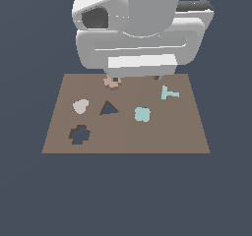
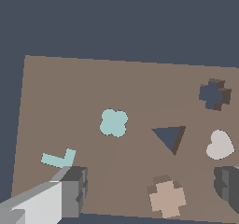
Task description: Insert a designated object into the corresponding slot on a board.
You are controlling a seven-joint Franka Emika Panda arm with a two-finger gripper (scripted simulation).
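The peach-tan lobed piece lies on the brown board near its far edge, partly hidden by the arm. In the wrist view the piece lies between my two fingers, apart from both. My gripper is open and empty, low over the board's far edge; it also shows in the wrist view. The dark cross-like slot is at the board's near corner on the exterior view's left, and also shows in the wrist view.
On the board are a dark triangular hole, a light grey rounded piece, a pale teal lobed piece and a pale teal angled piece. The arm's body hides the middle of the board's far edge.
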